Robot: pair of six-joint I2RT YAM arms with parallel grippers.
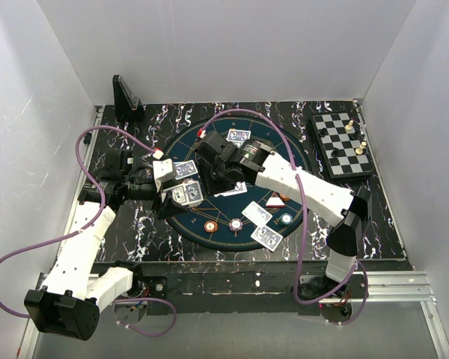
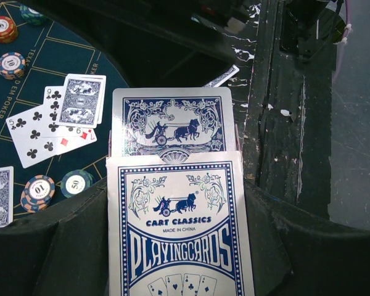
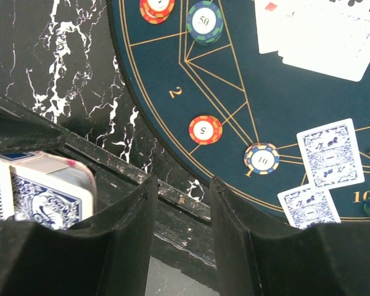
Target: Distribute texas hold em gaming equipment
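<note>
My left gripper (image 2: 176, 185) is shut on a blue and white playing card box (image 2: 179, 234), with a blue-backed card (image 2: 166, 120) sticking out of its top. In the top view the box (image 1: 188, 194) hangs over the left rim of the round mat (image 1: 232, 196). My right gripper (image 3: 184, 203) stands open just beside the box (image 3: 43, 194), with nothing between its fingers. On the mat lie blue-backed cards (image 3: 330, 153), face-up cards (image 2: 34, 132), striped chips (image 3: 205, 129) (image 3: 262, 158) and a red triangle marker (image 1: 275, 200).
A chessboard (image 1: 343, 143) with small pieces sits at the back right. A black stand (image 1: 126, 96) is at the back left. White walls close in three sides. Purple cables loop over both arms. A worn black table edge (image 3: 172, 197) runs below the right gripper.
</note>
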